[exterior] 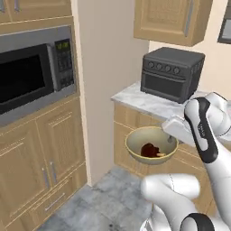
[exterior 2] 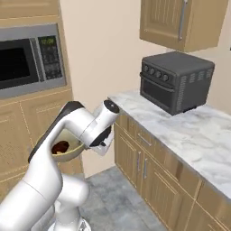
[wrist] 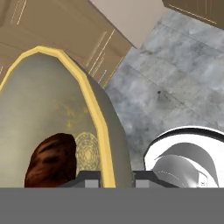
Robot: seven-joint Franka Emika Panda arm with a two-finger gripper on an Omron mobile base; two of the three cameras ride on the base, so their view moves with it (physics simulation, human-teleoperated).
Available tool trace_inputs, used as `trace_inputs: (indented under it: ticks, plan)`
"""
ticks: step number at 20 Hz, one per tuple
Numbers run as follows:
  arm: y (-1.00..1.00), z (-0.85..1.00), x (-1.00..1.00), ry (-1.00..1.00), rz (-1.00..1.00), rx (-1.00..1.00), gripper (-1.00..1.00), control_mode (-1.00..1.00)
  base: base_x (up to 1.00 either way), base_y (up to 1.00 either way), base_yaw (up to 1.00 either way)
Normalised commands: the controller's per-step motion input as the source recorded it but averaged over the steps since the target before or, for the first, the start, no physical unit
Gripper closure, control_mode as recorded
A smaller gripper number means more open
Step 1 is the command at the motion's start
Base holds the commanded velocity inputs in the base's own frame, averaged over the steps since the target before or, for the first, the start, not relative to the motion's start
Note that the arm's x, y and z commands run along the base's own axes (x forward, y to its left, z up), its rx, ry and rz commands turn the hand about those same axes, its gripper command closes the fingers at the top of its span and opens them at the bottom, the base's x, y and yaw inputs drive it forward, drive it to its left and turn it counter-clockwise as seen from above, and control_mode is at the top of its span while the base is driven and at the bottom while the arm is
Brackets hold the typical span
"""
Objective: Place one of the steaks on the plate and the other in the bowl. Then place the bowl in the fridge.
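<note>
The tan-yellow bowl (exterior: 140,140) hangs in the air over the floor, in front of the lower cabinets. My gripper (exterior: 171,139) is shut on its right rim. A dark reddish-brown steak (exterior: 149,150) lies in the bottom of the bowl. In the hand view the bowl's yellow rim (wrist: 96,109) runs down between my gripper (wrist: 116,182) fingers, with the steak (wrist: 50,159) at the lower left. From the right base view the bowl (exterior 2: 70,154) and steak (exterior 2: 60,147) peek out behind my forearm, beside the gripper (exterior 2: 86,145). The plate and the fridge are out of view.
A dark toaster oven (exterior: 171,74) stands on the marble counter (exterior 2: 180,124) to the right. A built-in microwave (exterior: 31,74) sits in the wooden cabinet wall at left, with a beige wall column (exterior: 110,58) between. Grey tiled floor (exterior: 103,203) lies below.
</note>
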Motion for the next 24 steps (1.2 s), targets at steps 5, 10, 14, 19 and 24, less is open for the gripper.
trace_inputs:
  ticks: [5,10,14,19,24]
  plan:
    - [0.00,0.00,0.00,0.00,0.00,0.00,1.00,1.00,-0.26,0.84,0.75]
    - [0.00,0.00,0.00,0.00,0.00,0.00,1.00,1.00,-0.01,0.64,0.84]
    - [0.00,0.00,0.00,0.00,0.00,0.00,1.00,1.00,0.08,0.33,0.89]
    - [0.00,0.00,0.00,0.00,0.00,0.00,1.00,1.00,0.17,0.22,0.92]
    - [0.00,0.00,0.00,0.00,0.00,0.00,1.00,1.00,0.14,0.12,0.92]
